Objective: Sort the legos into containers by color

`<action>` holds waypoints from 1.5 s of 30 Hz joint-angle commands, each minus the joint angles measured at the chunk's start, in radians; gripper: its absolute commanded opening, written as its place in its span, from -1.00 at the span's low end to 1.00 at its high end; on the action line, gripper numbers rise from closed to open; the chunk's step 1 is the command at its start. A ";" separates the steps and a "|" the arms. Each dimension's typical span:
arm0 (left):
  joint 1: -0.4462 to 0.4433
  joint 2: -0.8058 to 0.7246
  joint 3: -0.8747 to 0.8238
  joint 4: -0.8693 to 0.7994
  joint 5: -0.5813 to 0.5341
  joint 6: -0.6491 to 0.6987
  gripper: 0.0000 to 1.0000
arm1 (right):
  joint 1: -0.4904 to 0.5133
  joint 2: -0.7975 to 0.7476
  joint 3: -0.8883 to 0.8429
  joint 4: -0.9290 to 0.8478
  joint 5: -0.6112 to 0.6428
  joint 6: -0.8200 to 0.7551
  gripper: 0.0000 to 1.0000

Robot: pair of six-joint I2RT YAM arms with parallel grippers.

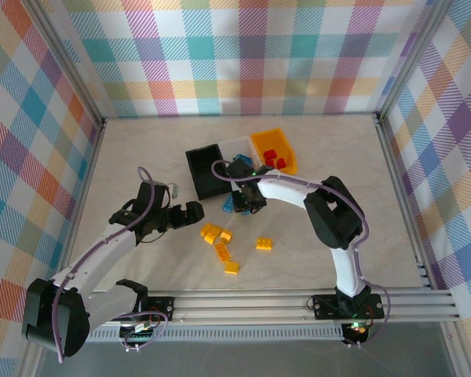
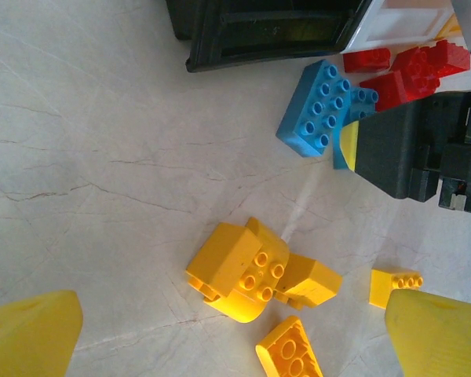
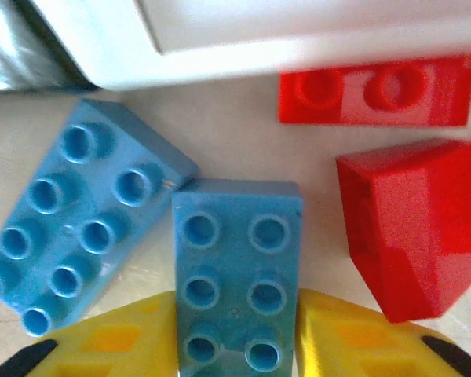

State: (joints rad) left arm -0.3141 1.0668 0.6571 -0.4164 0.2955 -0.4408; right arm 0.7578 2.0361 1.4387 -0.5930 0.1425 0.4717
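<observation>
Right claw (image 3: pixel 235 314) tight around blue brick (image 3: pixel 237 236)

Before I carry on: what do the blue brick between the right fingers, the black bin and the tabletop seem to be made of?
Blue brick: hard moulded plastic, semi-gloss; crisp studs with soft highlights. Black bin: likely rigid plastic, glossy; its wall catches reflections. Tabletop: smooth, fairly matte, marble-veined; perhaps laminate or printed sheet, cannot tell which.
</observation>
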 commanded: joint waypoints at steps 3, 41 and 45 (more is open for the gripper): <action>0.015 0.010 -0.002 -0.007 0.011 0.015 0.98 | -0.006 -0.101 -0.089 -0.020 0.016 0.010 -0.25; -0.117 0.229 0.098 -0.065 -0.043 0.070 0.88 | -0.186 0.235 0.701 -0.161 -0.093 -0.197 0.26; -0.133 0.268 0.103 -0.034 -0.042 0.064 0.80 | -0.180 0.072 0.517 -0.070 -0.107 -0.175 0.44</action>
State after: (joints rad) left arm -0.4259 1.3132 0.7322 -0.4438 0.2676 -0.3901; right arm 0.5728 2.2440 2.0315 -0.6853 0.0608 0.2913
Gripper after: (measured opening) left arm 0.905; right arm 0.710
